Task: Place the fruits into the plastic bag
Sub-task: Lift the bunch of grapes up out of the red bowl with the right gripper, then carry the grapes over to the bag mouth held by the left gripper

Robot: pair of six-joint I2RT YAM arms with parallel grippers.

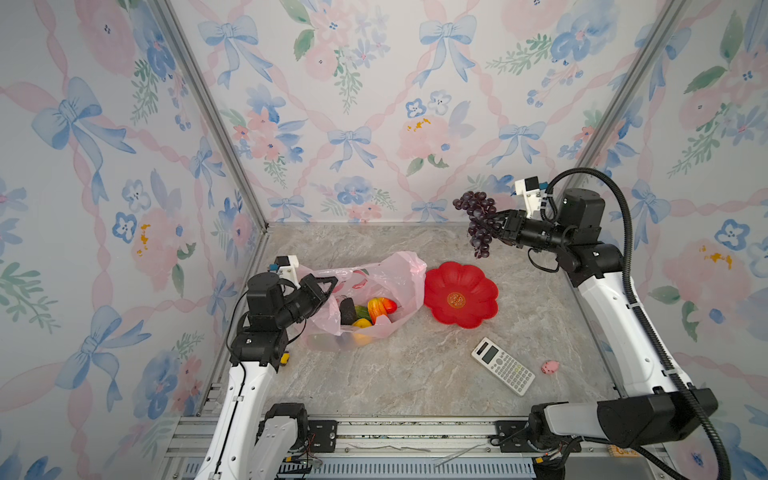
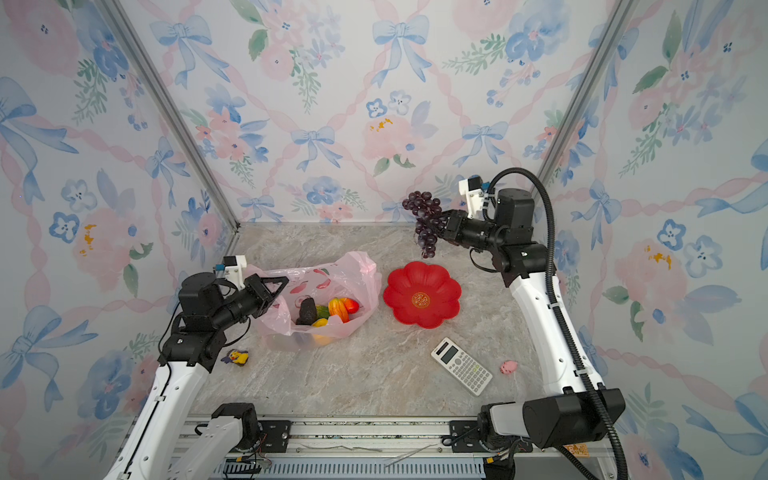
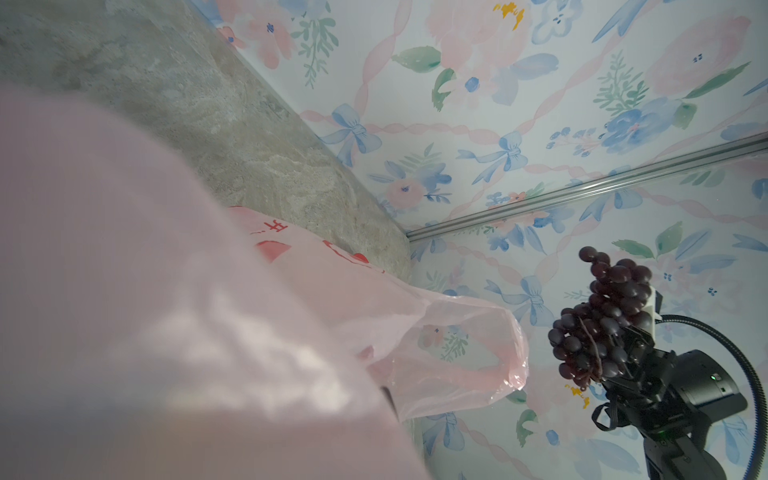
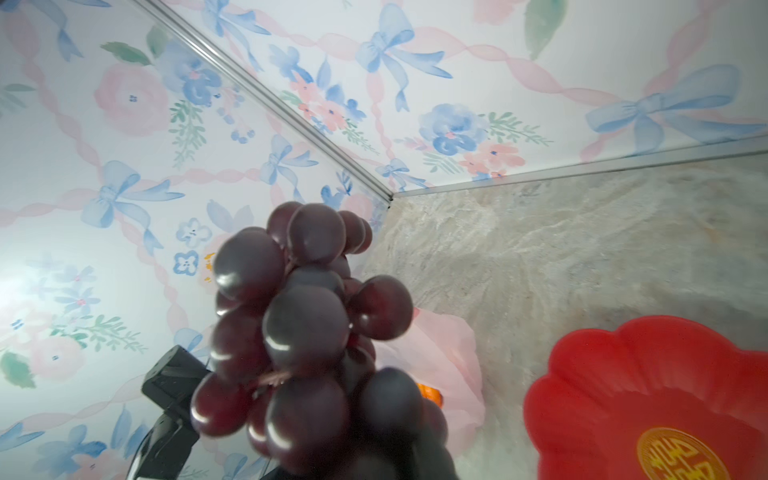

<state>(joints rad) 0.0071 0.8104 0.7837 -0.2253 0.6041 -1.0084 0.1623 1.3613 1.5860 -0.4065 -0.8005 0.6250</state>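
The pale-pink plastic bag [image 1: 399, 276] [image 2: 353, 270] lies left of centre with its mouth held up. My left gripper [image 1: 330, 286] [image 2: 281, 286] is shut on its left rim. In the left wrist view the bag [image 3: 415, 324] film hides the jaws. Inside lie a dark avocado [image 1: 348, 311] [image 2: 307, 311], a red-yellow mango [image 1: 380, 307] [image 2: 341, 306] and a yellow lemon [image 1: 362, 323]. The purple grape bunch [image 1: 478, 220] [image 2: 426, 222] [image 3: 602, 328] [image 4: 303, 332] hangs high at the back right, above the table. My right gripper [image 1: 496, 224] [image 2: 444, 222] is shut on it.
A red flower-shaped plate [image 1: 460, 295] [image 2: 422, 295] [image 4: 644, 395] sits right of the bag, below the grapes. A white calculator [image 1: 503, 372] [image 2: 461, 372] and a pink pig figure [image 1: 550, 366] [image 2: 508, 367] lie front right. A small yellow duck toy [image 2: 236, 357] lies by the left arm.
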